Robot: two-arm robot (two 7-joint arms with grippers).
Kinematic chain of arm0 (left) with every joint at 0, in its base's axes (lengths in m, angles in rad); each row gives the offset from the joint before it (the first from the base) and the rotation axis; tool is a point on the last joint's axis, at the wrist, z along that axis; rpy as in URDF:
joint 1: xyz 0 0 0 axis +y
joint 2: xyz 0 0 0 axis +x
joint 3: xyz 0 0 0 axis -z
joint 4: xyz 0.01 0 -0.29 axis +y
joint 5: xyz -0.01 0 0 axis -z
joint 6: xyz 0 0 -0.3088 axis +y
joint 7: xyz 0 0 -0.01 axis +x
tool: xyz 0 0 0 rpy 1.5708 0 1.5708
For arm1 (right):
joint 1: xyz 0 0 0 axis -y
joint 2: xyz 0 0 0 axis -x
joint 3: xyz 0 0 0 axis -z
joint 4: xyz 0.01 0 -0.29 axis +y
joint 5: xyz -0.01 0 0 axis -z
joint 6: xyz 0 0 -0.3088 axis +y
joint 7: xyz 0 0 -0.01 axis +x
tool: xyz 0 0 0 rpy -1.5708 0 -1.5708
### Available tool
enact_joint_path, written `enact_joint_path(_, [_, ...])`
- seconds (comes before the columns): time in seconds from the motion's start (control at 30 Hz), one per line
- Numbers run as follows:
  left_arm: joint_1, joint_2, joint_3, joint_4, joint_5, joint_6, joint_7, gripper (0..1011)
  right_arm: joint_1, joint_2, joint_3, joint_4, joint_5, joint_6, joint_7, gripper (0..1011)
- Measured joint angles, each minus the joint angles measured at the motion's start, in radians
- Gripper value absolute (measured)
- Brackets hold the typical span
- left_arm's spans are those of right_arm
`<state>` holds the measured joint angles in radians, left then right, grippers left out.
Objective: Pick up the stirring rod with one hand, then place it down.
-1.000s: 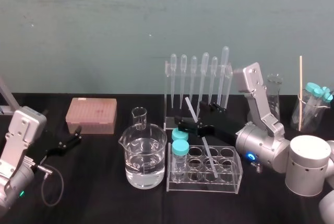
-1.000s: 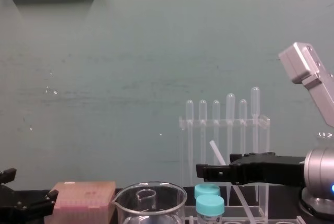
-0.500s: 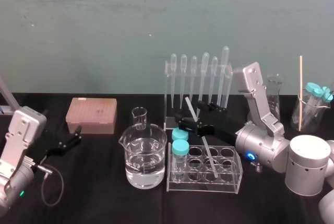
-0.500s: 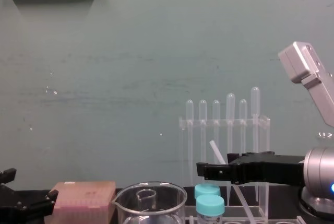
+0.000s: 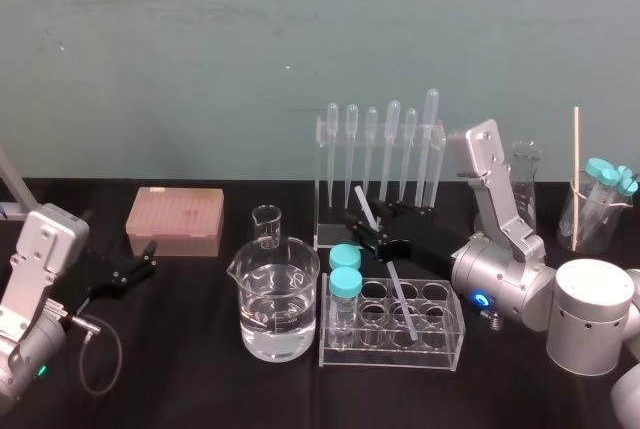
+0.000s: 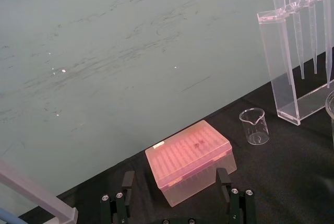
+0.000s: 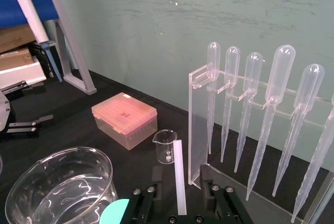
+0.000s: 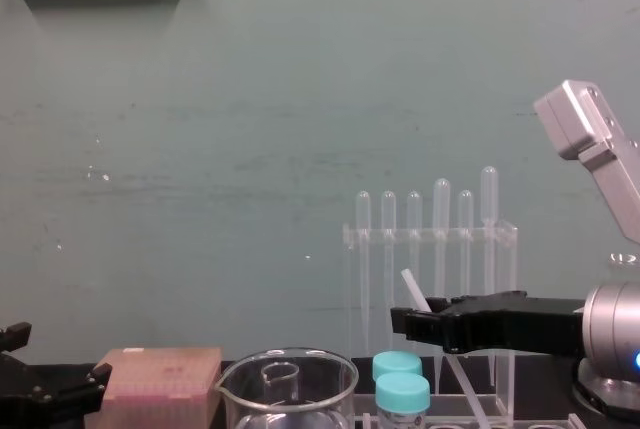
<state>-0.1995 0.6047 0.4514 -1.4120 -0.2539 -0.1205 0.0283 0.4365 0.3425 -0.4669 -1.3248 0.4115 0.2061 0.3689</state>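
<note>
Milky-white and leaning in the clear tube rack point(image 5: 390, 361), the stirring rod point(image 5: 364, 205) is standing between the parted jaws of the right gripper point(image 5: 368, 232) (the left gripper point(image 5: 140, 264) is idling, jaws apart, near the pink box point(image 5: 175, 219)), so the grasp seems pending: closing squarely, then lifting along its tilt.

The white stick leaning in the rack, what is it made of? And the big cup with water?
The stirring rod, between the right gripper's open fingers, looks like frosted glass or plastic: milky, half see-through, matte. The beaker looks like clear glass: shiny, see-through, with a pouring lip. The left gripper rests near the pink box.
</note>
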Motion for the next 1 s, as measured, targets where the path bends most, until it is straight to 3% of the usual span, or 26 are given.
enact_joint_path(0.3, [0.0, 0.0, 0.0, 0.0, 0.0, 0.0, 0.0, 1000, 0.0, 0.0, 0.0, 0.0, 0.001, 0.0, 0.0, 166])
enact_joint_path(0.43, [0.0, 0.0, 0.0, 0.0, 0.0, 0.0, 0.0, 1000, 0.0, 0.0, 0.0, 0.0, 0.001, 0.0, 0.0, 74])
enact_joint_path(0.6, [0.0, 0.0, 0.0, 0.0, 0.0, 0.0, 0.0, 1000, -0.001, 0.0, 0.001, -0.001, 0.0, -0.001, 0.0, 69])
enact_joint_path(0.73, [0.0, 0.0, 0.0, 0.0, 0.0, 0.0, 0.0, 1000, -0.023, -0.004, 0.023, -0.014, -0.004, -0.06, -0.002, 69])
enact_joint_path(0.83, [0.0, 0.0, 0.0, 0.0, 0.0, 0.0, 0.0, 1000, -0.056, -0.008, 0.047, -0.032, -0.013, -0.163, -0.003, 69])
enact_joint_path(0.87, [0.0, 0.0, 0.0, 0.0, 0.0, 0.0, 0.0, 1000, -0.077, -0.01, 0.062, -0.043, -0.015, -0.222, -0.002, 69])
enact_joint_path(1.0, [0.0, 0.0, 0.0, 0.0, 0.0, 0.0, 0.0, 1000, -0.129, -0.012, 0.091, -0.071, -0.021, -0.351, 0.005, 69])
